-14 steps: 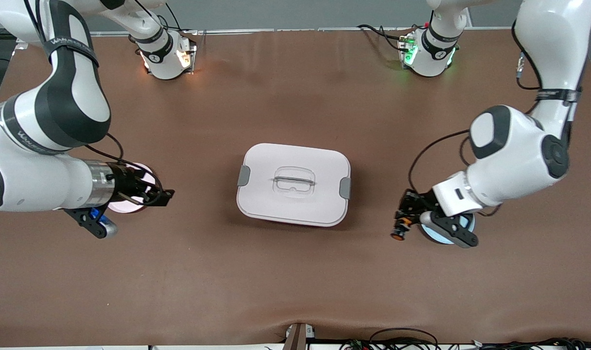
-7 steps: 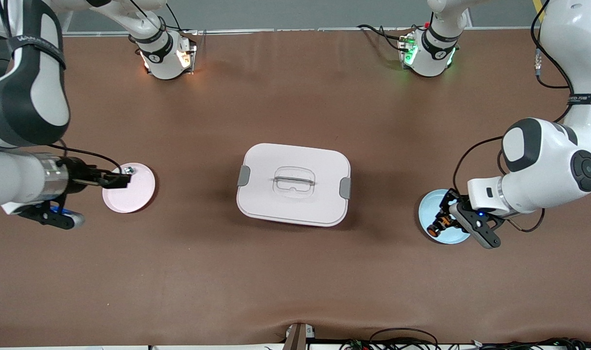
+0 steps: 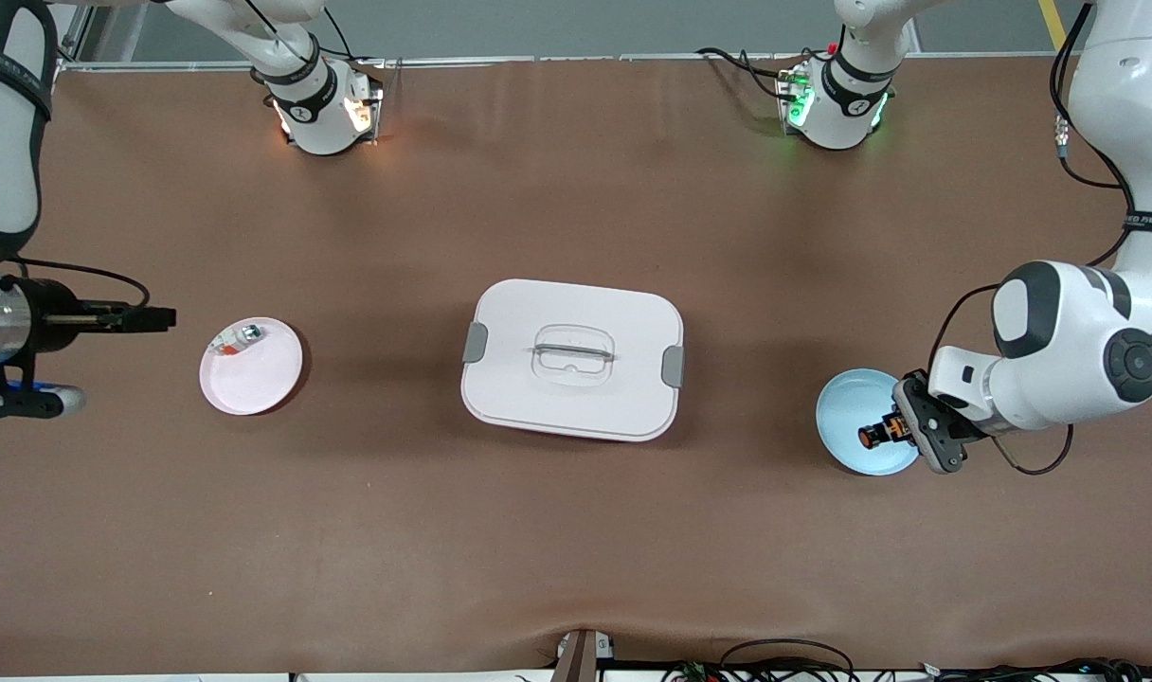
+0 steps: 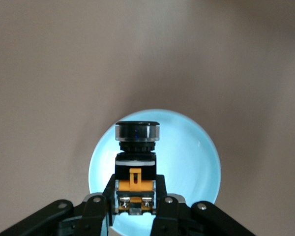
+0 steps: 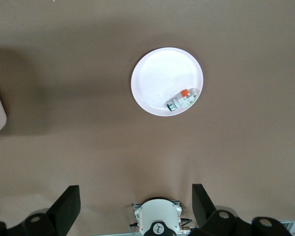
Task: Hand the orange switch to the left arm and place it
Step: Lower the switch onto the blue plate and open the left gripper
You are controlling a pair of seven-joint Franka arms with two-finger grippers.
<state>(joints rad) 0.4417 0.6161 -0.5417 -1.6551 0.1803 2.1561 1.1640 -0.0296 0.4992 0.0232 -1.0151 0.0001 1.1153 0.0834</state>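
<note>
While the left arm folds low at its end of the table, the left gripper [image 3: 893, 431] hangs over one blue plate [image 3: 846, 417], clenched on the single orange switch [image 3: 872, 437]. Spread wide and empty, the right gripper [image 3: 154, 319] hovers beside one pink plate [image 3: 259, 379] bearing one silver-and-red item [image 3: 238, 336]; one box [image 3: 572, 359] lies between the plates.

Both grippers [image 3: 884, 436] [image 3: 164, 319] now farther outward

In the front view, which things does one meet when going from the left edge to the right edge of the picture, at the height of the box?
Right gripper → pink plate with the small silver-and-red item → white box → blue plate → orange switch held in the left gripper.
</note>
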